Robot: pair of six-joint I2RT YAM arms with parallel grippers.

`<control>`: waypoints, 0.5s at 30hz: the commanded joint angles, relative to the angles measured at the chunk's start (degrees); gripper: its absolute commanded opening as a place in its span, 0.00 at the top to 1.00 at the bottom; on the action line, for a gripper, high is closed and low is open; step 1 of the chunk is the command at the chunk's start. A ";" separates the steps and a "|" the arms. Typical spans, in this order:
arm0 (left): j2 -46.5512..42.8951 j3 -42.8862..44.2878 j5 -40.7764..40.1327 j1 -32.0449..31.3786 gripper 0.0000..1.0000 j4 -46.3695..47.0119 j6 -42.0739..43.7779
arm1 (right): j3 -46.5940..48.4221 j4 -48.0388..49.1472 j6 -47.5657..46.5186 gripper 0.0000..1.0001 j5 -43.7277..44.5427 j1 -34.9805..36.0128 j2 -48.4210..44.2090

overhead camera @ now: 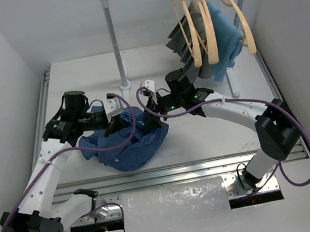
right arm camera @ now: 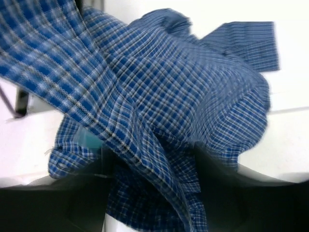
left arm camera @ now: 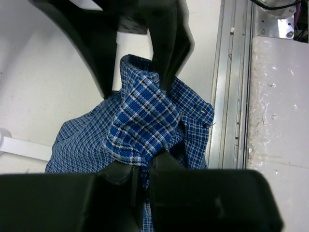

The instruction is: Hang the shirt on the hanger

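The dark blue checked shirt (overhead camera: 131, 144) lies crumpled on the white table between my two arms. It also shows in the left wrist view (left arm camera: 145, 116) and in the right wrist view (right arm camera: 159, 96). My left gripper (overhead camera: 118, 122) is shut on a raised fold of the shirt (left arm camera: 145, 169). My right gripper (overhead camera: 152, 105) is open, its fingers (left arm camera: 166, 53) standing either side of the same raised fold, with cloth between them (right arm camera: 154, 179). Several pale tan hangers (overhead camera: 205, 20) hang from the rack rail at the back right, apart from both grippers.
The white rack (overhead camera: 115, 45) stands behind the shirt, its post just beyond my grippers. A grey pleated garment (overhead camera: 180, 39) and a plain lighter blue cloth (overhead camera: 226, 34) hang on it. A metal rail (left arm camera: 227, 96) runs along the table's near edge. White walls close both sides.
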 commanded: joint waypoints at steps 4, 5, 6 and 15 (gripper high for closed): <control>-2.21 1.19 -1.98 0.18 0.77 8.05 -7.85 | -1.92 4.05 2.97 1.00 -2.30 0.03 -3.92; -1.95 1.01 -2.95 0.18 0.61 10.68 -9.69 | -3.34 6.06 3.93 1.00 -0.18 0.03 -5.43; -1.95 0.75 -5.57 0.18 0.49 12.09 -13.28 | -4.49 6.52 6.38 1.00 2.01 0.03 -7.01; -1.25 7.23 -22.20 -0.87 0.19 17.56 -25.88 | 1.64 -10.34 15.45 1.00 33.58 5.92 -13.88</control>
